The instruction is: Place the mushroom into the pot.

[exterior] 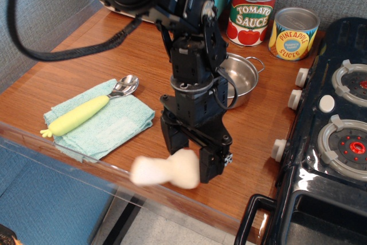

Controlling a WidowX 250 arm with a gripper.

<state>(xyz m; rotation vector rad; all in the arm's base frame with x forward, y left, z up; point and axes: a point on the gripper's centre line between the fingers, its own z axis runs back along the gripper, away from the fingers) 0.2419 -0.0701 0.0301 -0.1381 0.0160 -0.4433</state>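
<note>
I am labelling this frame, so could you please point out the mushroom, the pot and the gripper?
mushroom (182,169): main camera view, on its pale cap end.
pot (248,93): main camera view, on its outer steel wall.
gripper (190,163): main camera view, midway between its fingertips.

The mushroom (166,170) shows cream-white, the pincer (192,159) holding it is black, and the pot (240,80) is shiny silver steel on a brown wood-grain counter (74,67). A yellow-handled spoon (89,111) with a silver bowl lies on a pale teal cloth (109,130). One can (250,12) has a red, green and white tomato label, the other can (292,34) a yellow one with blue and red print.
</note>
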